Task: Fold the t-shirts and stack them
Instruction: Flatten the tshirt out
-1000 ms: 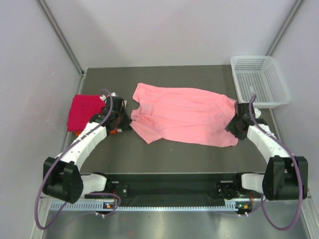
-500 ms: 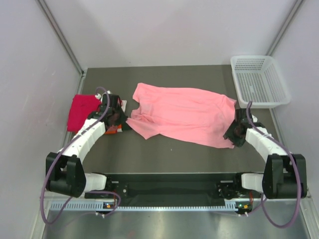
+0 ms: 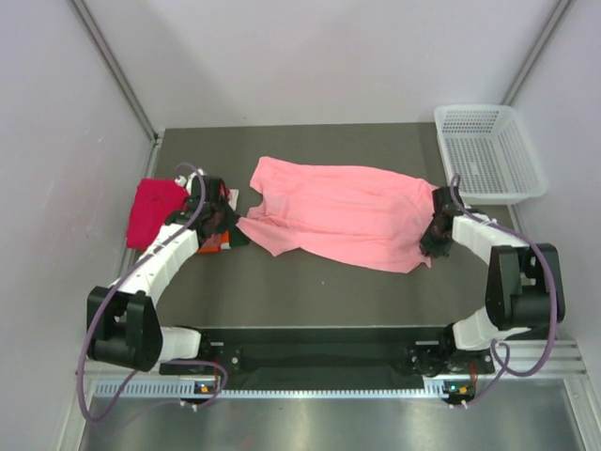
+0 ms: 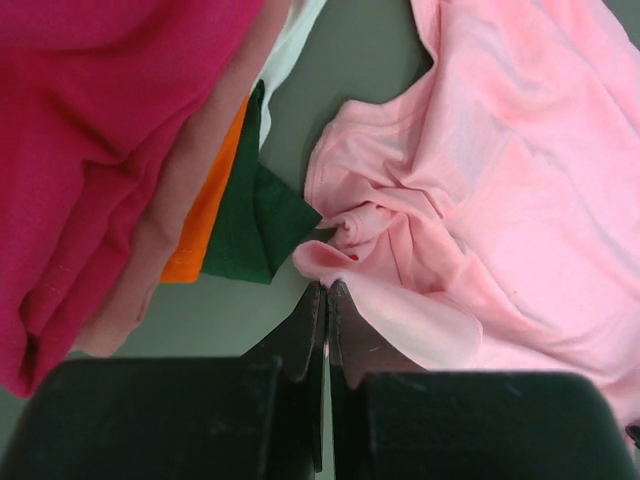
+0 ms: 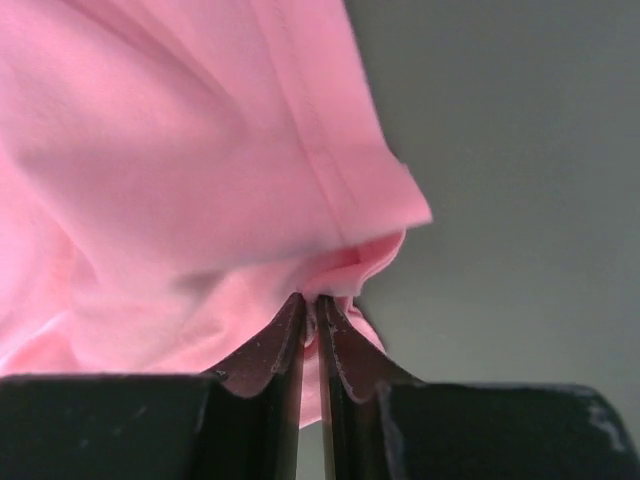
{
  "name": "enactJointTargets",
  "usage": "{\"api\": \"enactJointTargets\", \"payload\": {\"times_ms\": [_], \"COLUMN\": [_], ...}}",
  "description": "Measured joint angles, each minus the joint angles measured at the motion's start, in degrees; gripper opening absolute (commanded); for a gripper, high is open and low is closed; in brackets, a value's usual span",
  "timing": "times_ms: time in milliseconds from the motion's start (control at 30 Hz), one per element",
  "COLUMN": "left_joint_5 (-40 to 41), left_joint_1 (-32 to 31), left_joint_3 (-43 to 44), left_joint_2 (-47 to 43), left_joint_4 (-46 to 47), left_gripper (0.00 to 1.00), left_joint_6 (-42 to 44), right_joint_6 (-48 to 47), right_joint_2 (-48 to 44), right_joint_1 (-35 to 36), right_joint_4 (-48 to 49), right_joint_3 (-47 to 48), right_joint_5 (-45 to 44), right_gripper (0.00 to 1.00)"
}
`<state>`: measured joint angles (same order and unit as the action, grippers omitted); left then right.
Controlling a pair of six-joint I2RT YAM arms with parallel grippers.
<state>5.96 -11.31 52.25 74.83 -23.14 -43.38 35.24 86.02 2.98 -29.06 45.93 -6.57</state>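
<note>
The light salmon-pink t-shirt (image 3: 343,211) lies spread across the middle of the table. My left gripper (image 3: 235,225) is at its left sleeve end; in the left wrist view the gripper (image 4: 327,288) is shut on a fold of the pink t-shirt (image 4: 500,200). My right gripper (image 3: 434,235) is at the shirt's right hem; in the right wrist view the gripper (image 5: 312,300) is shut on a fold of the pink cloth (image 5: 180,170). A folded magenta-red t-shirt (image 3: 155,211) tops a stack at the left, also in the left wrist view (image 4: 90,120), with an orange one (image 4: 205,215) under it.
A white mesh basket (image 3: 488,155) stands at the back right corner. Dark green cloth (image 4: 262,225) and white cloth (image 4: 290,50) stick out of the stack beside my left gripper. Grey walls close in the table on the left, back and right.
My right gripper has moved left with the hem, drawing the shirt's near right corner inward. My left gripper has shifted slightly left, still holding the sleeve end.
</note>
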Motion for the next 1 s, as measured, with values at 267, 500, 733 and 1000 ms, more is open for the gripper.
{"api": "enactJointTargets", "payload": {"times_ms": [267,500,733,1000], "left_joint_5": [1.4,2.4,1.7,0.9], "left_joint_1": [1.9,1.9,1.9,1.9], "left_joint_3": [-1.2,-3.5,-4.7,-6.6], "left_joint_2": [1.6,1.7,1.9,1.7], "left_joint_4": [1.6,3.6,5.3,6.1], "left_gripper": [0.0,0.0,0.0,0.0], "left_joint_6": [-0.2,-0.2,-0.2,0.0], "right_joint_6": [1.1,1.5,1.3,0.9], "right_joint_2": [12.4,14.5,2.8,-7.0], "right_joint_1": [3.9,5.3,5.1,2.9], "right_joint_4": [-3.3,-1.8,-1.3,-1.9], "right_joint_3": [14.1,17.0,5.6,-1.3], "right_joint_5": [-1.3,-1.7,-4.4,-5.4], "right_gripper": [0.3,0.42,0.47,0.47]}}
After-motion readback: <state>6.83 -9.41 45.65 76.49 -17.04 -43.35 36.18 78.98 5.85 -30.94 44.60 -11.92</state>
